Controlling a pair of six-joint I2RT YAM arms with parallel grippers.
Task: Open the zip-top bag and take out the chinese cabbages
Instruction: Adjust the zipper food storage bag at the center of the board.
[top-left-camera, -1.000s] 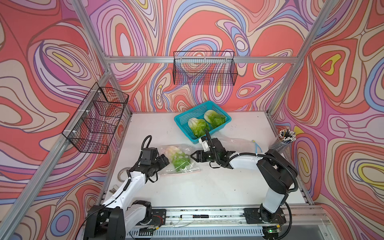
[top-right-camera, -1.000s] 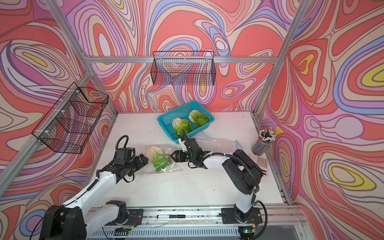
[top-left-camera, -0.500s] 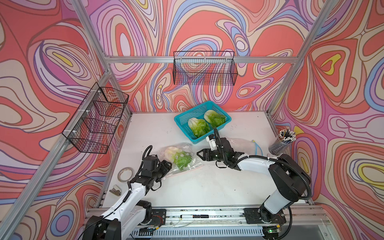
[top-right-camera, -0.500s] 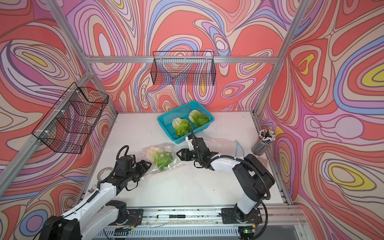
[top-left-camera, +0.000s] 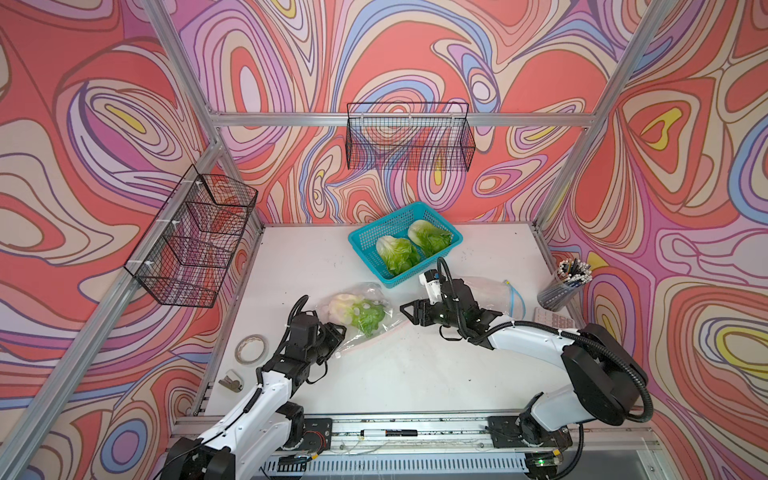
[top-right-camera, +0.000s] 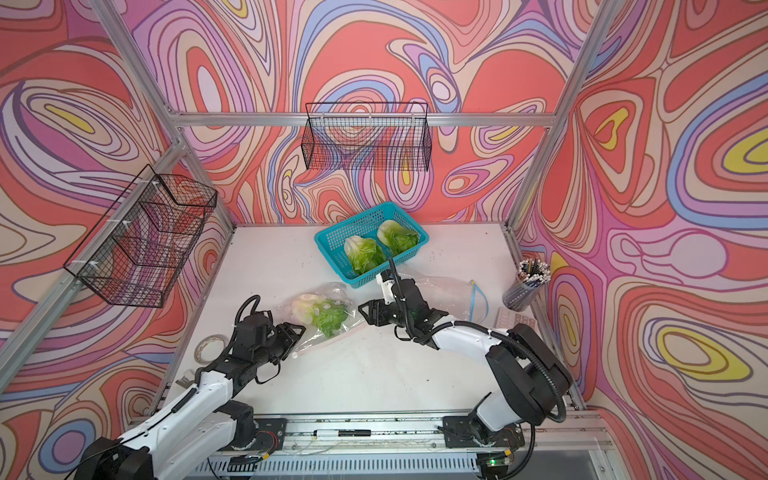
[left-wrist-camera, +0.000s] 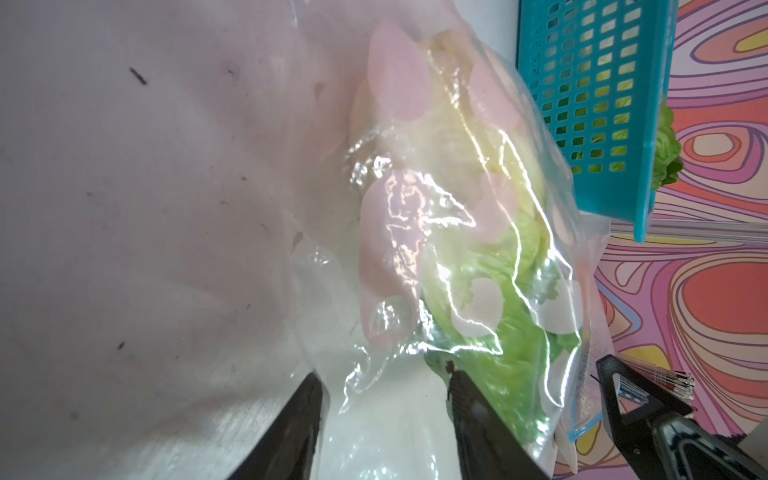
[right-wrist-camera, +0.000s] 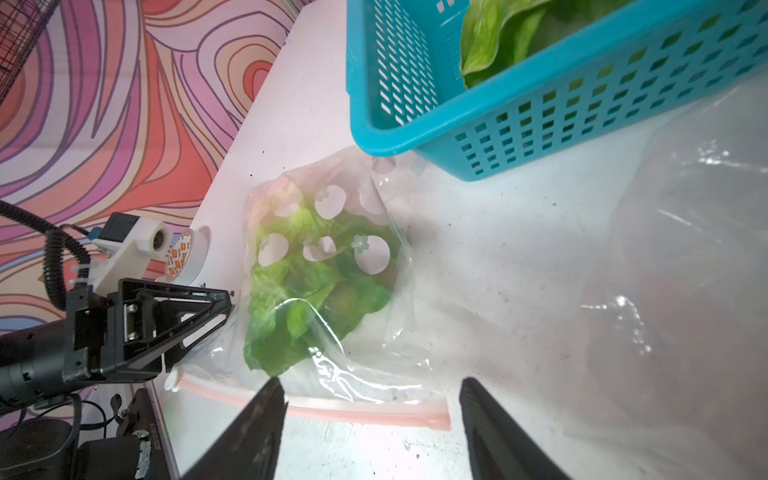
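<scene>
Left fingers (left-wrist-camera: 305, 419) parted astride zip-top bag (top-left-camera: 384, 323), right fingers (right-wrist-camera: 254, 428) parted, bagged cabbage (top-left-camera: 355, 311) lying diagonally, white base far-left

You're looking at thin clear plastic film on the zip-top bag (right-wrist-camera: 365, 340): glossy, wrinkled, with printed white dots and a matt pink zip strip (right-wrist-camera: 357, 409). Blue basket (top-left-camera: 374, 232): moulded perforated plastic, smooth. Bench (top-left-camera: 415, 374): white, matt, grit-speckled. Wall baskets (top-left-camera: 409, 137): black coated wire. Frame (top-left-camera: 291, 119): bare brushed aluminium. Cabbages (top-left-camera: 397, 255): crinkled leaf, slight sheen.
</scene>
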